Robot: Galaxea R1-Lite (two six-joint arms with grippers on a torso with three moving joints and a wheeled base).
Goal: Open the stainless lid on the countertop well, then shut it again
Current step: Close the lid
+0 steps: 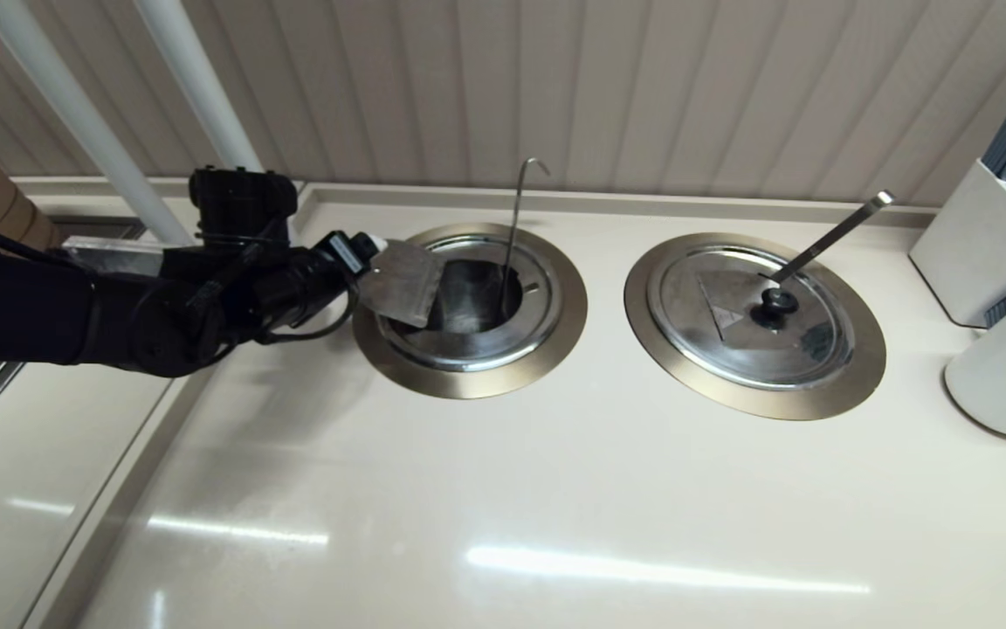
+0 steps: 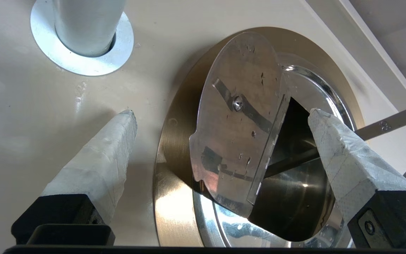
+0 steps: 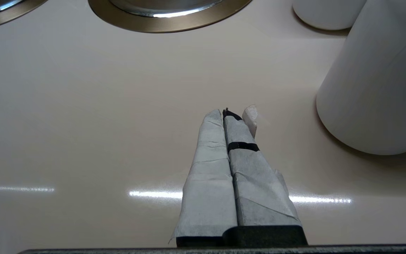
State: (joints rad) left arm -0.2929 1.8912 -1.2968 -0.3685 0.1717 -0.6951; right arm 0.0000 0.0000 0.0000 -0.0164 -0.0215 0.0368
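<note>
The shiny round steel lid (image 1: 468, 301) sits in the gold-ringed round well (image 1: 470, 307), its wedge flap (image 2: 238, 120) tipped up between the left gripper's (image 2: 220, 116) spread fingers. Only the right wrist view shows the right gripper (image 3: 229, 113), fingers pressed together over the cream counter (image 3: 83, 123).

The left arm reaches in from the robot's left, nearly level, its left tool (image 1: 361, 262) spread wide, taped fingers (image 2: 97, 165) well apart. The right tool (image 3: 229, 114) hangs low over the tabletop (image 3: 83, 123), its taped fingers pressed together.
</note>
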